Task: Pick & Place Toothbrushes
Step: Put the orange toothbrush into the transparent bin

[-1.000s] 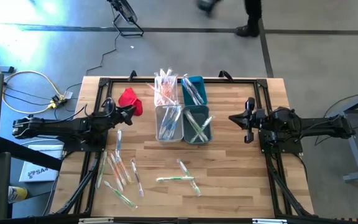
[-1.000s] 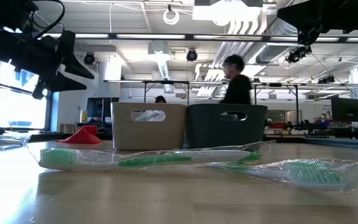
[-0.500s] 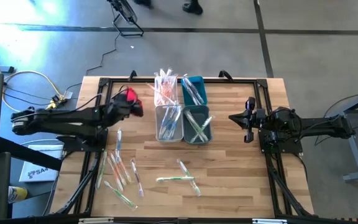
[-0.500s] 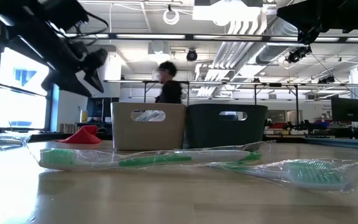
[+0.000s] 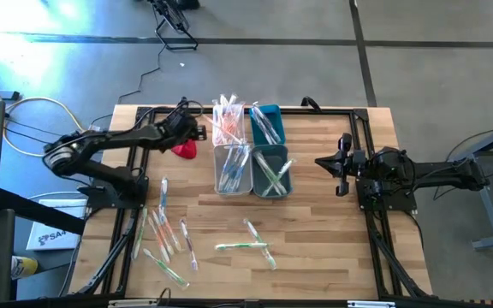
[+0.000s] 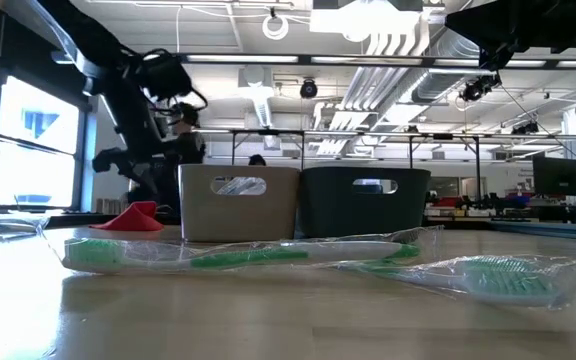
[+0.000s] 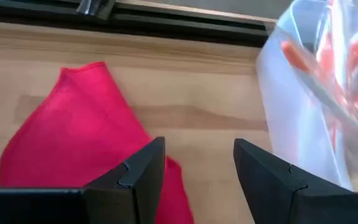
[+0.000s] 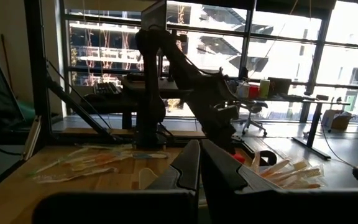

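Wooden tabletop (image 5: 315, 222) fills the high view, framed in black rail, with grey floor around it. Take the cluster of four small bins (image 5: 251, 150) in the middle of the table as the landmark. The toothbrushes (image 5: 165, 235) lie in two loose groups on the near side of the bins: a larger scatter toward the left arm's side and a few green ones (image 5: 246, 245) almost straight in front of the bins. More wrapped brushes already stand in the bins, the orange ones (image 5: 227, 120) in the far left bin.

The left gripper (image 5: 191, 130) hangs just left of that far left bin, over the red cloth (image 7: 73, 137). Its fingers stand about half open and hold nothing; the wrist view shows bare wood and cloth between them, with the wrapped orange brushes close alongside. The right gripper (image 5: 342, 165) waits well to the right of the bins, fingers pressed together and empty.

The left arm looks to be between a drop and the next pick. To do that pick well, it should swing away from the bins toward the left scatter, choose a brush lying apart from its neighbours, and turn the jaws across the handle rather than along it. The wrappers are slick and crinkly, so closing low on the handle's middle, not on loose film, should give a firmer hold. Overlapping brushes risk a double lift.
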Controlling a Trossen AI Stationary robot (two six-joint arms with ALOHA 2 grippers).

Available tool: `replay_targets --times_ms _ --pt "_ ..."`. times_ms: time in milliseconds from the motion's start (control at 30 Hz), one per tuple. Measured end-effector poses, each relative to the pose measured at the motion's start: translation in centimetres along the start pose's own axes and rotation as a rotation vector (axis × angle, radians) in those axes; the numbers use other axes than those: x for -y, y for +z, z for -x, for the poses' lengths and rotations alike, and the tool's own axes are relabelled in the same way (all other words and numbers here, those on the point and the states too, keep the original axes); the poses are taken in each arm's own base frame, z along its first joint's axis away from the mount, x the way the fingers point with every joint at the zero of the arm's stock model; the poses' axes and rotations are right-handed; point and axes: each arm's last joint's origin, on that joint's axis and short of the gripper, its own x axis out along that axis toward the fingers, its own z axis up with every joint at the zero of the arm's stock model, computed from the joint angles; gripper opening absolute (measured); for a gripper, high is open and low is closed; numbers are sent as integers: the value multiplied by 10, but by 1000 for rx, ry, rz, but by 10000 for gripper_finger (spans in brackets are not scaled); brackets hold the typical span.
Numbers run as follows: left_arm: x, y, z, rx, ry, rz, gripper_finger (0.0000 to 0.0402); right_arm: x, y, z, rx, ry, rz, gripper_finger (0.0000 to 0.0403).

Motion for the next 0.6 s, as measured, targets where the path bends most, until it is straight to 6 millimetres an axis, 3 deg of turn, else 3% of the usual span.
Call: replay_targets --times_ms 300,600 --pt "18 30 -39 -5 18 -3 188 0 0 0 0 0 1 7" --pt "25 39 -62 36 10 40 188 0 -2 0 -19 2 6 7"
